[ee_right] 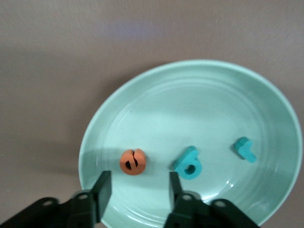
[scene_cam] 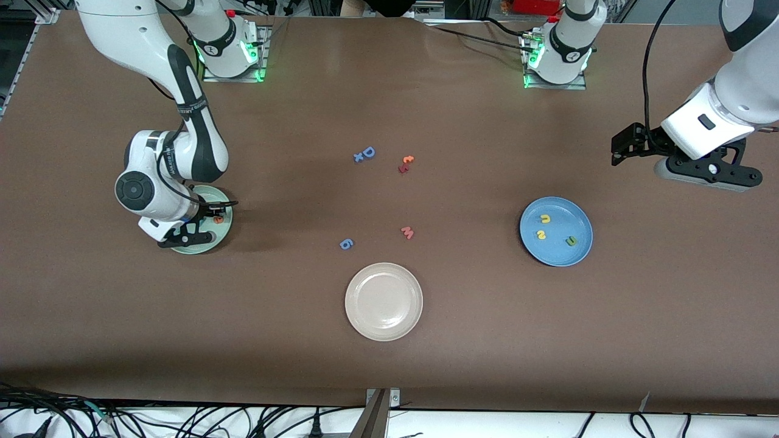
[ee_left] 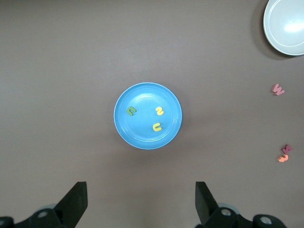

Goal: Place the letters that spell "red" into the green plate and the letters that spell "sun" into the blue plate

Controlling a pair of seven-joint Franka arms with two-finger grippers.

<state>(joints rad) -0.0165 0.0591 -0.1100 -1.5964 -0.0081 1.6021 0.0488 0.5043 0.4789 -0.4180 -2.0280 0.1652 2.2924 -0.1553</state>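
The green plate (scene_cam: 198, 248) lies at the right arm's end of the table. An orange "e" (ee_right: 132, 162), a teal "d" (ee_right: 188, 164) and a teal "r" (ee_right: 244, 149) lie in it. My right gripper (ee_right: 137, 187) hangs low over this plate, open, with nothing between its fingers; the "e" (scene_cam: 217, 219) lies free just off the fingertips. The blue plate (ee_left: 142, 135) holds an olive "n" (ee_left: 131, 111), a yellow "s" (ee_left: 159, 111) and a yellow "u" (ee_left: 156, 127). My left gripper (ee_left: 141, 199) waits high above the table beside the blue plate (scene_cam: 555, 255), open and empty.
A cream-white plate (scene_cam: 383, 328) sits mid-table, nearest the front camera. Loose letters lie farther back: a blue "g" (scene_cam: 345, 244), a pink "w" (scene_cam: 407, 232), a blue "D" (scene_cam: 367, 152) and an orange "t" (scene_cam: 407, 160).
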